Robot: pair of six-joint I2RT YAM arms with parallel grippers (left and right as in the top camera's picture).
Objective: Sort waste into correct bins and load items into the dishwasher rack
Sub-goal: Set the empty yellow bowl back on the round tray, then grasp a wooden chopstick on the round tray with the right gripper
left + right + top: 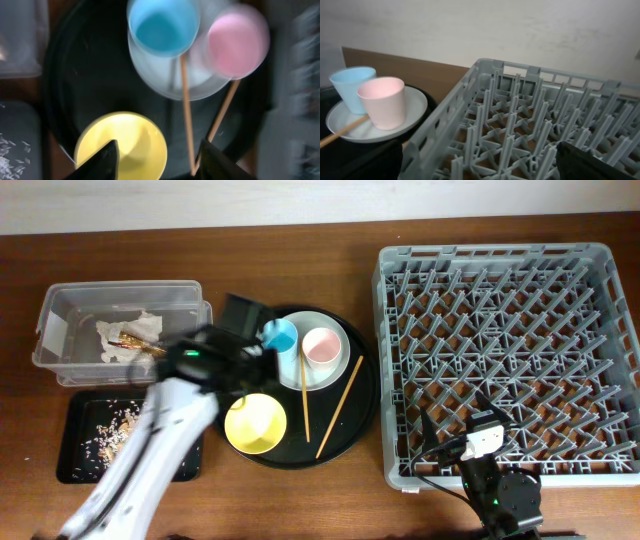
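A pink cup [382,102] and light-blue cup [349,85] stand on a pale plate [415,106] left of the grey rack [445,120].

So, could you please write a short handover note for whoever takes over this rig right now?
Left gripper: open, empty, above the round black tray, near the small yellow bowl.
Right gripper: open, empty, at the near edge of the large grey plastic dishwasher rack.
Done: the crumpled white tissue and gold foil wrapper lie in the clear plastic tub; the rice-like food scraps lie in the shallow black rectangular tray.
Left: the light-blue cup and pink cup stand on the pale round plate; plate, bowl and two wooden chopsticks are all on the round tray. Nothing is in the rack yet.
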